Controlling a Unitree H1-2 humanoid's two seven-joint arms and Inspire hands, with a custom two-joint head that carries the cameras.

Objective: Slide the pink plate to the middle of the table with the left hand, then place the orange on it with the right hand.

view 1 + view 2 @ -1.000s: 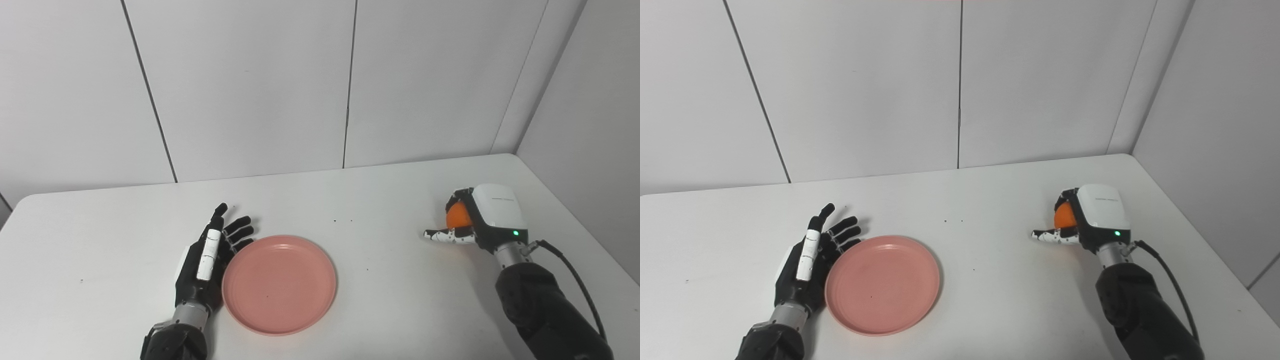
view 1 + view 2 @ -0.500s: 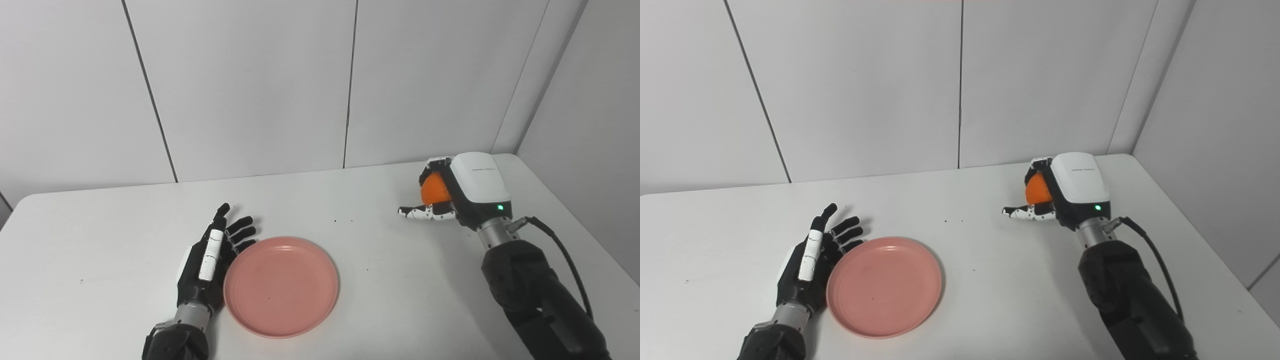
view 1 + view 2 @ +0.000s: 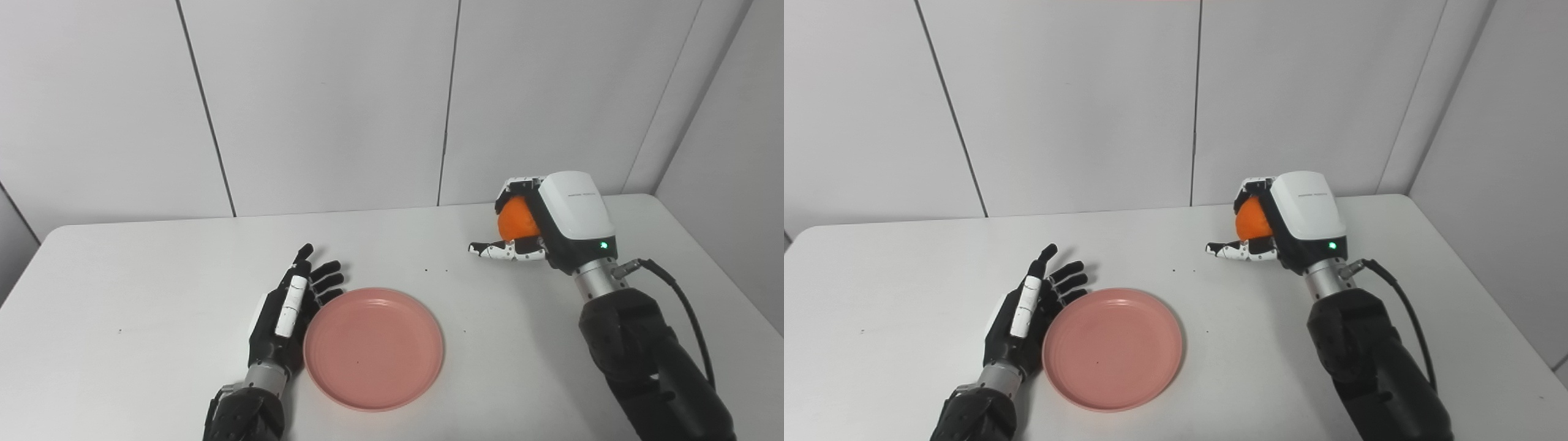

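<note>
You are looking at a white table (image 3: 153,343) set against pale wall panels (image 3: 331,104), with nothing on it but the task's things. Nearest you, the pink plate (image 3: 373,347) lies flat around the table's middle, so the slide looks done or nearly so. Your left hand (image 3: 288,315) rests edge-on against the plate's left rim, fingers spread and holding nothing; that flat, open pose suits pushing rather than gripping. It also braces the plate for the coming drop, though it may get in the way. Farther back and to the right, your right hand (image 3: 539,223) is clenched around the orange (image 3: 516,219), thumb stretched out below it, carried in the air well apart from the plate. Next, I judge, you bring it across and lower it over the plate's centre before letting go.
</note>
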